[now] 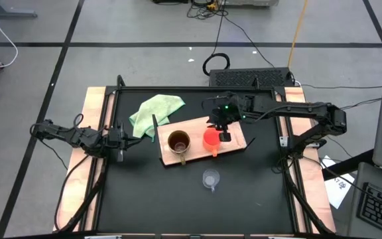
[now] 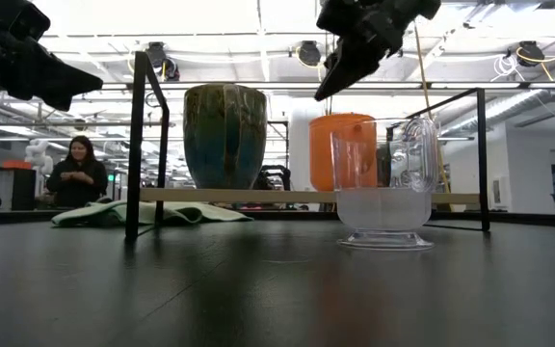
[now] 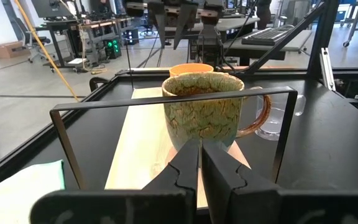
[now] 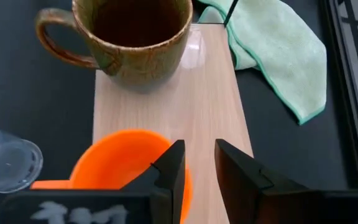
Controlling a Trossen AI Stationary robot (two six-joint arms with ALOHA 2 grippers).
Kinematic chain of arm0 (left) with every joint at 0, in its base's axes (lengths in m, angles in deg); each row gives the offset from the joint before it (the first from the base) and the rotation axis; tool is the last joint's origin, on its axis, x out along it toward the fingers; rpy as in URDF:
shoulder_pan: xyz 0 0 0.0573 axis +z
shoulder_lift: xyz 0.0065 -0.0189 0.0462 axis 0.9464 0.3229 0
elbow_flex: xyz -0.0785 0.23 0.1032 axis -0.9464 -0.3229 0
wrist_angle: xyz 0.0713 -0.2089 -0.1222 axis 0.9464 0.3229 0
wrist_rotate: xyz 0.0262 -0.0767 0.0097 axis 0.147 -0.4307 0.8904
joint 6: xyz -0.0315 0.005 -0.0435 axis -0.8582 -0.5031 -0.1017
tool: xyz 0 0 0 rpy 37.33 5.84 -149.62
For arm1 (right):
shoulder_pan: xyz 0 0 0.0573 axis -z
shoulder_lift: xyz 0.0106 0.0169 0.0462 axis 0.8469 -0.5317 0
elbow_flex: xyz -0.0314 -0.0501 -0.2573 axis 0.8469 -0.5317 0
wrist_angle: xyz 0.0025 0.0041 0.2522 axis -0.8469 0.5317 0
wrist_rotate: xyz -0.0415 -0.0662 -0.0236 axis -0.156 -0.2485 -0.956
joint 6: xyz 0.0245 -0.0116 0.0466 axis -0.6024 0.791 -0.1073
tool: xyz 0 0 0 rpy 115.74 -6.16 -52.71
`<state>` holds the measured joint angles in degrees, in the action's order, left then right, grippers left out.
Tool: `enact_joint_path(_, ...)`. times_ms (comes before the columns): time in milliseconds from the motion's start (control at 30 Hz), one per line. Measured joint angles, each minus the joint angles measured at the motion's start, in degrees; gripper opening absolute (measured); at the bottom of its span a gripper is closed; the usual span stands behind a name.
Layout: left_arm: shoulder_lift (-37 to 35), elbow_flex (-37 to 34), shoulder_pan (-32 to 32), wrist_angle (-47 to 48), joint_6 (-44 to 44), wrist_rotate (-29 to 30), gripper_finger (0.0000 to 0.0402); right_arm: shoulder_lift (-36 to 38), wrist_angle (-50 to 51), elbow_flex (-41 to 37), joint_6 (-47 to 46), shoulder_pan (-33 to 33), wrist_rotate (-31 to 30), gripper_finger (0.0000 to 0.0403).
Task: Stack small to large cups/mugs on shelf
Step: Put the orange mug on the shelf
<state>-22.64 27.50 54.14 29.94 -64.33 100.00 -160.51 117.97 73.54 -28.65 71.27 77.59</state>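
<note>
Under right fingers [image 4: 194,171], parted: orange cup [image 4: 126,158] rim | on shelf [image 4: 185,99]

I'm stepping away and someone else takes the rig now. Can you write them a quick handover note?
Right gripper: open, above the orange cup's rim, holding nothing.
Left gripper: shut, empty, waiting at the table's left side.
Brown mug and orange cup stand side by side on the shelf, apart.
Glass cup stands on the table in front of the shelf.
Green cloth lies behind the shelf.
Done: nothing stacked yet.
Left: probably orange cup into mug, then glass cup into orange.
</note>
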Motion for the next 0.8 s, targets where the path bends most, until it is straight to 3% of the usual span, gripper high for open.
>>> enact_joint_path(100, 0.0, 0.0, 0.0, 0.0, 0.0, 0.0, 0.0021, 1.0, 1.9, 0.0, -1.8, 0.0, -1.1, 0.0080)
enact_joint_path(300, 0.0, 0.0, 0.0, 0.0, 0.0, -0.1, 0.0021, 2.1, 9.2, 0.0, -2.8, 0.0, -10.7, 0.0070)
enact_joint_path(600, 0.0, 0.0, 0.0, 0.1, 0.0, -0.2, 0.0021, 2.1, 13.4, 0.0, -6.4, -0.8, -10.7, 0.0005)
enact_joint_path(800, 0.0, 0.0, 0.0, 0.1, 0.0, -0.2, 0.0021, 1.8, 18.1, 0.0, -9.9, -0.8, -10.8, 0.0001)
